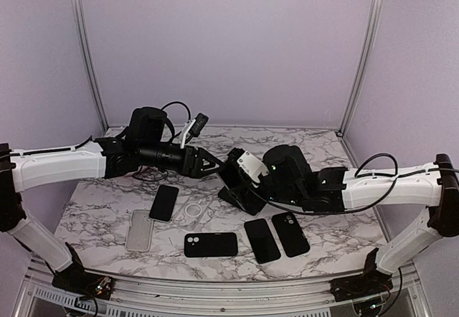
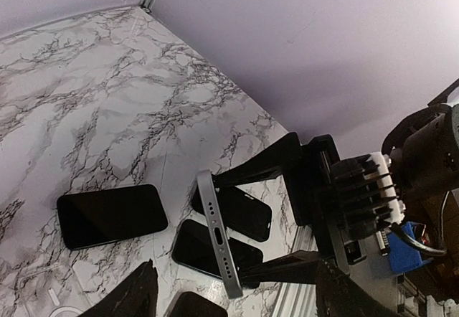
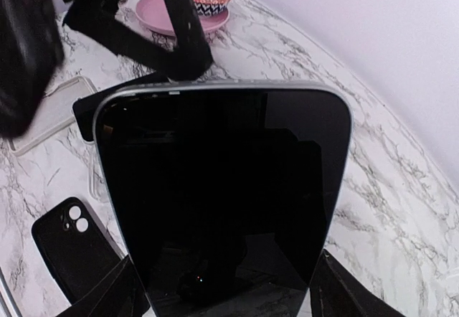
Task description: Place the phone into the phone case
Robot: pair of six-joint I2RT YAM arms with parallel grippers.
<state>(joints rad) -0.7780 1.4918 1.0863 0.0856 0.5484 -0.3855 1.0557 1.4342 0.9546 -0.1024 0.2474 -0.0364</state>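
Observation:
My right gripper (image 1: 235,177) is shut on a dark phone (image 1: 231,182) and holds it by its long edges, above the table. The phone's black screen (image 3: 222,188) fills the right wrist view between my fingers (image 3: 107,295). In the left wrist view the phone (image 2: 219,234) shows edge-on, charging port toward the camera. My left gripper (image 1: 209,163) is open and empty, just left of the phone's end; its fingers (image 2: 133,295) stand wide apart. Phone cases lie below: a clear ringed one (image 1: 192,213), a clear one (image 1: 138,229), a black one (image 1: 211,244) and another black one (image 1: 290,232).
Three more dark phones lie flat on the marble table, one left of the ringed case (image 1: 164,202), one right of it and one beside the right black case (image 1: 262,239). A pink plate (image 3: 168,12) with a patterned bowl sits behind my left gripper. Purple walls close the back and sides.

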